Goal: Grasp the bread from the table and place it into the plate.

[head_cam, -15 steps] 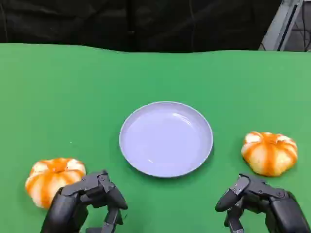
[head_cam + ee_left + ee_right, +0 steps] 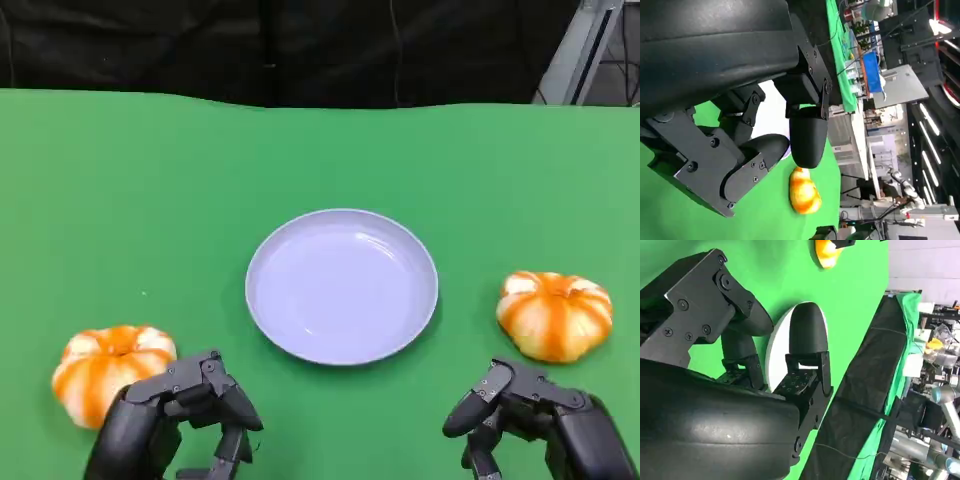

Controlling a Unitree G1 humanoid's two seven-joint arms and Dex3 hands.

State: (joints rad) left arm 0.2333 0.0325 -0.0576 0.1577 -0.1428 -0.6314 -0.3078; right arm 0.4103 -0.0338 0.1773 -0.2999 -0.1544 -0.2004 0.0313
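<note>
Two orange-and-white striped round breads lie on the green table. One bread (image 2: 105,368) sits at the near left, the other bread (image 2: 555,313) at the near right. A pale lilac plate (image 2: 342,285) stands between them with nothing on it. My left hand (image 2: 175,420) hovers just right of the left bread, fingers apart and holding nothing. My right hand (image 2: 535,420) hangs in front of the right bread, also holding nothing. Past the fingers (image 2: 807,135) in the left wrist view lies the right bread (image 2: 804,191). The right wrist view shows the plate (image 2: 775,352) and the left bread (image 2: 826,252).
The green table (image 2: 320,150) reaches back to a dark curtain along its far edge. A grey metal frame (image 2: 585,50) stands at the back right. Open green surface lies around the plate and between my hands.
</note>
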